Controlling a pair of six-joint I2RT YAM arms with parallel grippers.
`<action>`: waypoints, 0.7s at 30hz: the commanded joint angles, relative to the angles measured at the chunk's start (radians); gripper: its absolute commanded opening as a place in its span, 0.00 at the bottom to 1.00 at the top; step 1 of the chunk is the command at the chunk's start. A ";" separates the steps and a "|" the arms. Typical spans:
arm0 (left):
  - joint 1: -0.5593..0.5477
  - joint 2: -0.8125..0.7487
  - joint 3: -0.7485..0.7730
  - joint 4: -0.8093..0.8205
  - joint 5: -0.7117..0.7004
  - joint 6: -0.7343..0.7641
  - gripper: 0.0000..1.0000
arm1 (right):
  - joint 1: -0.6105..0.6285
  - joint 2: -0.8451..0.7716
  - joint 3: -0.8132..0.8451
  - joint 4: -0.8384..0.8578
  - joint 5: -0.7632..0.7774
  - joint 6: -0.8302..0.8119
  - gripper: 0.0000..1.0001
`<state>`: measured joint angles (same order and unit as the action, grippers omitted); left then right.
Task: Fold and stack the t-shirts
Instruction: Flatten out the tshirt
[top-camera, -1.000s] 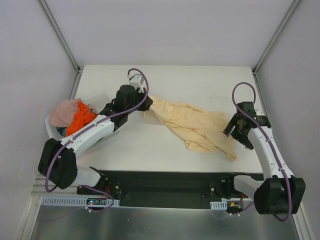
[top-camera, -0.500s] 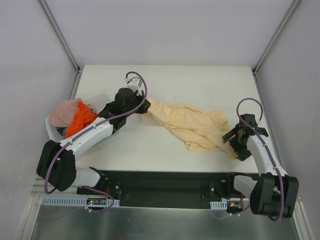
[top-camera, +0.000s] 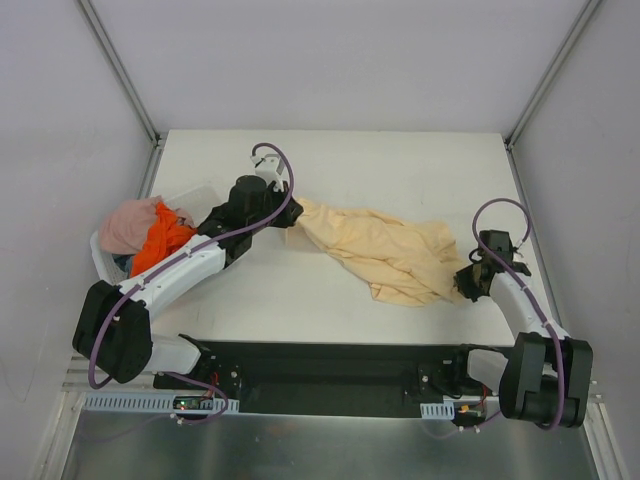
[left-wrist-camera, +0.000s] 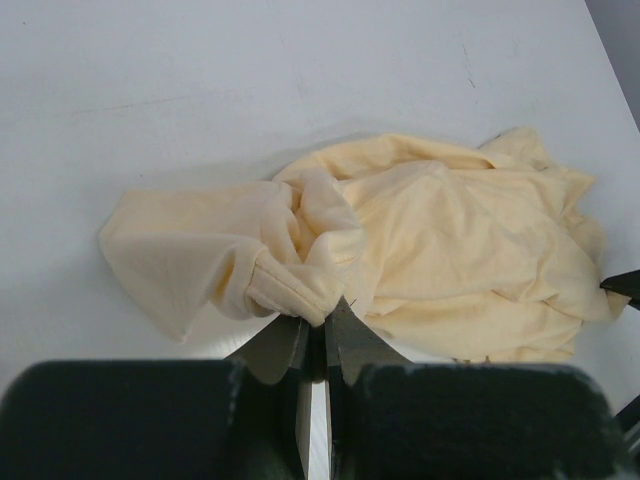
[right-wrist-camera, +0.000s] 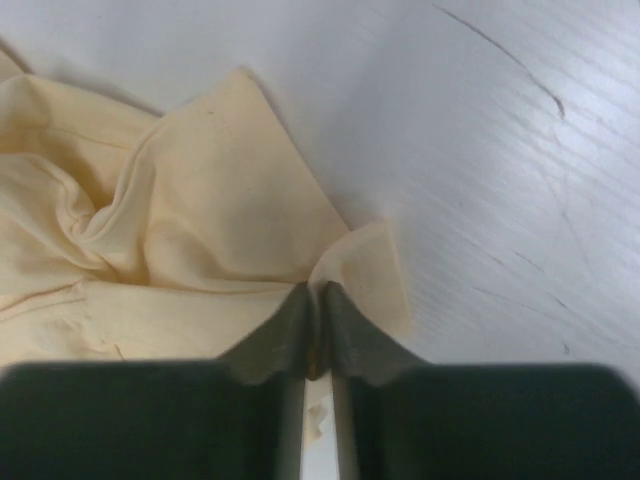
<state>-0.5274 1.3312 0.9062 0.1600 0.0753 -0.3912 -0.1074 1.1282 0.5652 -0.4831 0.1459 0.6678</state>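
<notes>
One yellow-beige t-shirt (top-camera: 385, 255) lies crumpled on the white table (top-camera: 400, 165), stretched in a loose band from the middle of the surface toward the right near corner. It is bunched and creased along its whole length. The left gripper (top-camera: 290, 218) sits at the shirt's left end. In the left wrist view, the left gripper (left-wrist-camera: 318, 322) has its two fingers pressed together on a rolled, hemmed fold of the cloth (left-wrist-camera: 440, 250). The fabric puckers where it is pinched, and a flap hangs off to the left above the table. The right gripper (top-camera: 466, 284) is low at the shirt's right end, close to the table's near edge. In the right wrist view, its fingers (right-wrist-camera: 318, 300) are closed with almost no gap on a small turned-up corner of the same shirt (right-wrist-camera: 170, 220). The rest of the cloth spreads away to the left in soft folds, and bare table lies to the right. At the left edge of the table a white plastic basket (top-camera: 197, 191) holds a dusty pink t-shirt (top-camera: 128, 225) heaped beside a bright orange t-shirt (top-camera: 160, 245). Both are rumpled, touching each other, and well apart from the spread shirt. The left arm's forearm passes just beside the basket.
</notes>
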 joint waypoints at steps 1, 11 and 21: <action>0.018 -0.033 0.019 0.039 0.015 -0.002 0.00 | -0.008 -0.024 -0.005 0.066 0.035 -0.016 0.01; 0.029 -0.090 0.060 0.039 -0.017 0.034 0.00 | -0.008 -0.191 0.182 -0.084 0.073 -0.183 0.01; 0.027 -0.248 0.171 0.105 -0.035 0.141 0.00 | -0.008 -0.454 0.568 -0.206 0.187 -0.346 0.01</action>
<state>-0.5083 1.1839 0.9798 0.1665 0.0681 -0.3191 -0.1078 0.7662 0.9989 -0.6426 0.2634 0.4084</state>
